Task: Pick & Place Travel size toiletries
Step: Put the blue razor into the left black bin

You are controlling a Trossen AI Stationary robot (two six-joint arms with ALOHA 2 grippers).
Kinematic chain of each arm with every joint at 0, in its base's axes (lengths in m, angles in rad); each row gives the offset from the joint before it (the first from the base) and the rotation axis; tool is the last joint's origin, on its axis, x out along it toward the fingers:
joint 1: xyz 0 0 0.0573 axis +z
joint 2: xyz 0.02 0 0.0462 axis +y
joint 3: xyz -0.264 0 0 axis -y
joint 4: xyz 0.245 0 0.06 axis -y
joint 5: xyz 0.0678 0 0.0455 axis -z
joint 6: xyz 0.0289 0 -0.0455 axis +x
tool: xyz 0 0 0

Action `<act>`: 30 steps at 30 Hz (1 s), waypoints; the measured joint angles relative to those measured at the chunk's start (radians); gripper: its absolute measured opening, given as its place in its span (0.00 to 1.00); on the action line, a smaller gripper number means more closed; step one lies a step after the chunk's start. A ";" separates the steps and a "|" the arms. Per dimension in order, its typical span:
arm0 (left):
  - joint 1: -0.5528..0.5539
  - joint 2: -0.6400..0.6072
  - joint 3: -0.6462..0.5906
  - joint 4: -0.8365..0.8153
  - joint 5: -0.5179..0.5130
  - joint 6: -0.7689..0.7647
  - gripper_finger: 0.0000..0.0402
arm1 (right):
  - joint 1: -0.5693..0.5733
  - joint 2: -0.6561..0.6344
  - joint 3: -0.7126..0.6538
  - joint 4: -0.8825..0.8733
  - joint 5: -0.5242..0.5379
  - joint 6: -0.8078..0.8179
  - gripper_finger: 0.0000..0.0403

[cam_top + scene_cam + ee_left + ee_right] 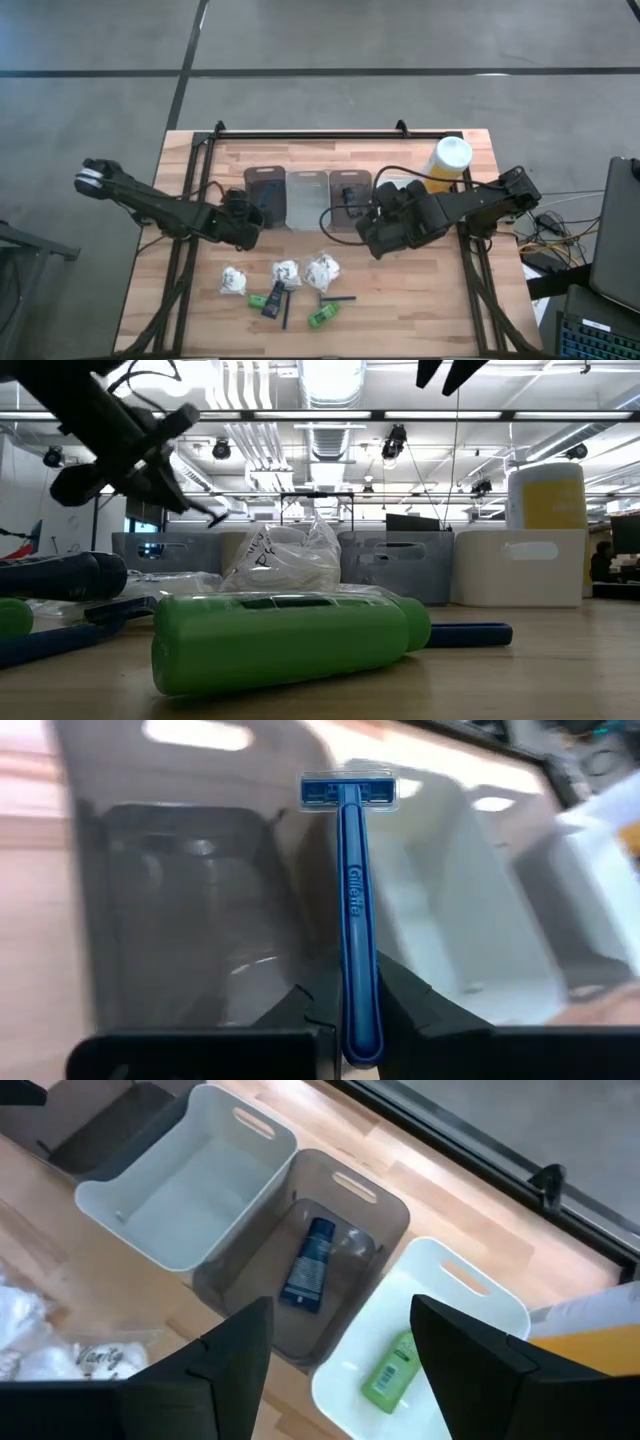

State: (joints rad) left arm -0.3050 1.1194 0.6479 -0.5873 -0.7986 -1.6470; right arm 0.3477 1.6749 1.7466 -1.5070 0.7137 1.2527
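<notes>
My left gripper [350, 1010] is shut on a dark blue razor [352, 890], just at the near left of the dark tray [265, 192]. In the high view the razor shows just beyond this gripper [247, 218]. My right gripper [340, 1312] hangs open and empty above the grey tray [375, 1205] and the white tray [470, 1285]. A dark blue tube [308, 1265] lies in the grey tray and a green bottle [393, 1370] in the white one. White bundles [286, 268], green bottles [323, 316], a black piece [273, 301] and a blue razor [338, 298] lie on the near table. My left gripper pinches the razor's handle near its free end [360, 1020] between its two fingers. The handle runs along the fingers and sticks out past their tips, with the blade head [349, 790] farthest out. The razor is lifted clear, above the dark tray [170, 910].
Four trays stand in a row across the table's middle, with a pale tray [307, 198] between the dark and grey ones. A tall yellow bottle with a white cap [447, 162] stands at the far right. A black rail [330, 134] runs along the far edge.
</notes>
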 joint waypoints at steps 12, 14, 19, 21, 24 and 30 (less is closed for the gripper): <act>0.055 0.108 0.006 -0.078 0.010 -0.067 0.15 | 0.002 0.000 0.000 -0.015 -0.004 -0.003 0.65; 0.062 0.122 0.006 -0.076 0.027 -0.084 0.19 | 0.002 0.000 0.000 -0.016 -0.005 -0.003 0.66; 0.064 0.150 0.009 -0.041 0.052 -0.083 0.29 | 0.002 0.000 0.000 -0.016 -0.007 -0.022 0.69; 0.064 0.150 0.021 -0.029 0.084 -0.079 0.33 | 0.002 0.000 0.000 -0.016 -0.008 -0.031 0.70; 0.060 0.137 0.048 -0.026 0.132 -0.025 0.40 | 0.002 0.000 0.000 -0.016 -0.020 -0.047 0.72; 0.055 0.104 0.076 -0.040 0.215 0.140 0.48 | 0.007 0.000 0.000 -0.024 -0.043 -0.076 0.74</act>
State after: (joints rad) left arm -0.2501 1.2232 0.7238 -0.6272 -0.5835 -1.5071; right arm 0.3543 1.6749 1.7463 -1.5311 0.6709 1.1766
